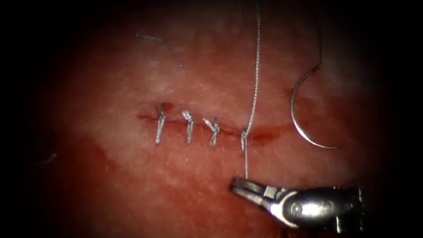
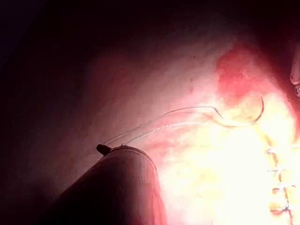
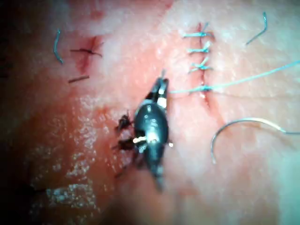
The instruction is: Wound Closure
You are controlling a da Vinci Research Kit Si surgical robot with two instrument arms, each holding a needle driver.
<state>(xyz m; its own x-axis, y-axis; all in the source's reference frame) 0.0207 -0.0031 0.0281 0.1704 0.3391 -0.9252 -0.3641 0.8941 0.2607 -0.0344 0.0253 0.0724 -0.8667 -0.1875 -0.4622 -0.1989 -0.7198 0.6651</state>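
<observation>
The short thread tail (image 1: 246,165) below the fourth knot (image 1: 243,140) is clamped in the right arm's silver needle driver (image 1: 238,186); the stiff, slippery curved steel needle (image 1: 304,112), judged best gripped mid-curve, is left free on the pink tissue (image 1: 132,185), right of the cut (image 1: 264,132).

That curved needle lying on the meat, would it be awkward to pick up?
Probably. The needle lies free on the tissue, right of the cut, thin, smooth and likely slippery. Its curve suggests it could rock or spin when nudged. The trailing thread, whose short end the right tool holds, looks floppy.
</observation>
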